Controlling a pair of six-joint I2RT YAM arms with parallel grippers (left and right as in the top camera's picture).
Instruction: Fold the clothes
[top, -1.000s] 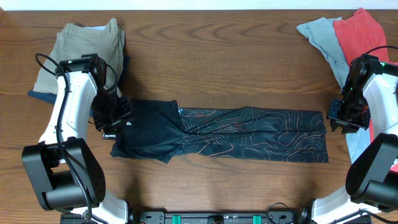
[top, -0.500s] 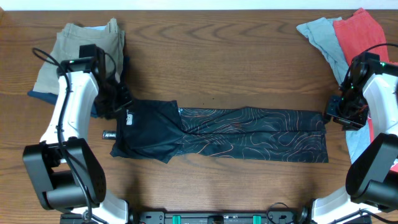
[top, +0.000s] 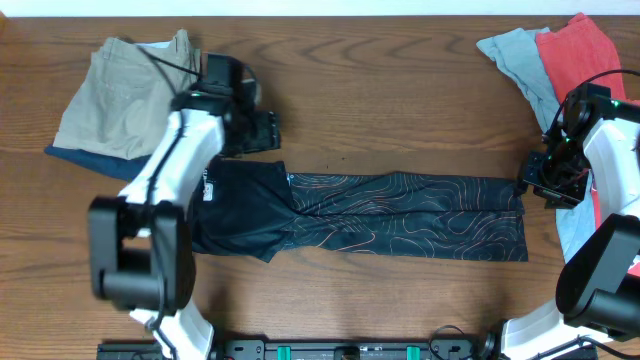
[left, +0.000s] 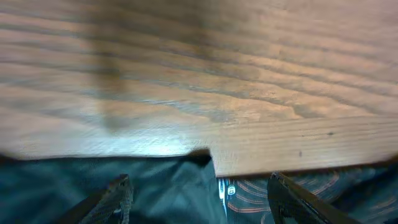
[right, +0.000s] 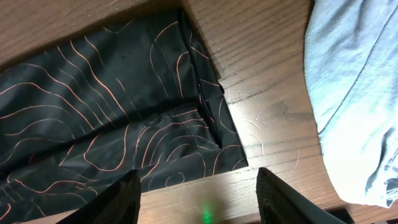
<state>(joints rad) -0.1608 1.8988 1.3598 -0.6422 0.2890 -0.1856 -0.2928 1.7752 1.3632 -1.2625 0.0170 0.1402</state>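
While the black jersey (top: 400, 215) lies as a long band across mid-frame, the left gripper (left: 199, 190) and right gripper (right: 198, 186) hover near its ends, jaws wide, empty.

**Inspector:** Where does the jersey (top: 400, 215) lie?

**Recorder:** It lies flat across the table (top: 380, 80) as one long band. The left part is folded over, plain dark side up, and the rest shows orange contour lines.

**Inspector:** And the grippers?

**Recorder:** The left gripper (top: 262, 133) is over bare wood just above the band's upper left edge. The right gripper (top: 537, 187) is at the band's right end, but not touching it.

**Inspector:** Other items?

**Recorder:** Khaki shorts (top: 130, 90) lie on a navy garment (top: 72, 158) at upper left. A grey T-shirt (top: 515, 58) and a red T-shirt (top: 580, 55) lie at upper right.
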